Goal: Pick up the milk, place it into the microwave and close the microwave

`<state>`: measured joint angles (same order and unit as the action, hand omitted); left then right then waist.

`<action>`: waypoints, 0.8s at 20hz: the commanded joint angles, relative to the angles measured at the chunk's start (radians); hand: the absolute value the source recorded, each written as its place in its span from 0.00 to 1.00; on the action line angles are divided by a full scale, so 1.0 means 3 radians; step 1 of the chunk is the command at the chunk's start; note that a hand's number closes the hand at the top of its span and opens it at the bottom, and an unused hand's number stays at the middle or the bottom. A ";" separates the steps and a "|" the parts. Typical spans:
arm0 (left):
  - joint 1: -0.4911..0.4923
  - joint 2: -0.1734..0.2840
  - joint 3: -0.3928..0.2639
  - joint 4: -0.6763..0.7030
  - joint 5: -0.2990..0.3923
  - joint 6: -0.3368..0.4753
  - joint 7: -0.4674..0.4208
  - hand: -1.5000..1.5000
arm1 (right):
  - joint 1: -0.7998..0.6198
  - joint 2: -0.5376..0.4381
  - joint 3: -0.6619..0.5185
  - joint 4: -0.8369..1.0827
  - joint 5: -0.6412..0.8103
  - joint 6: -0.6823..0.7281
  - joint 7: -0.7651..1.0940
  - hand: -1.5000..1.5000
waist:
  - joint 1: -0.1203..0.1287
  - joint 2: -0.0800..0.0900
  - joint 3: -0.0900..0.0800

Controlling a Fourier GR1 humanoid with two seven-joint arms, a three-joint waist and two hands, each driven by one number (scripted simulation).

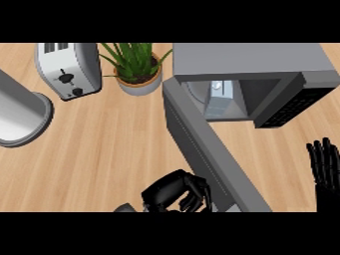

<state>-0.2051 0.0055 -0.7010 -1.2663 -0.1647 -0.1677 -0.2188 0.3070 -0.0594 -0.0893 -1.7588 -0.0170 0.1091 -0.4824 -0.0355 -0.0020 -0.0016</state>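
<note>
Head view shows the pale carton of milk (221,99) standing inside the grey box-shaped microwave (254,62), whose long grey door (213,149) swings open toward the near side. Left hand (174,193), fingers clenched on nothing, sits against the door's near end. Right hand (332,172) rests released at right, above the light wooden bench (106,149).

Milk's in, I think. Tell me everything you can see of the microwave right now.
The microwave is a grey box at the counter's back right, with a dark keypad panel on its right. Its door hangs wide open, swung toward the robot. The milk stands inside. The left hand, fingers curled, is at the door's outer edge.
</note>
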 commanded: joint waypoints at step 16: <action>-0.1205 -0.0016 -0.0987 0.0472 0.1739 0.2113 -0.0270 1.00 | 0.0040 -0.0429 0.0118 -0.1013 -0.0784 0.0730 0.0711 0.00 | -0.0380 0.0083 -0.0014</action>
<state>-0.5031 0.0143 -0.9874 -1.1236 0.2788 0.4104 -0.2598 0.3213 -0.1596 -0.0776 -2.0276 -0.2226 0.2793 -0.2955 -0.1204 0.0188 -0.0041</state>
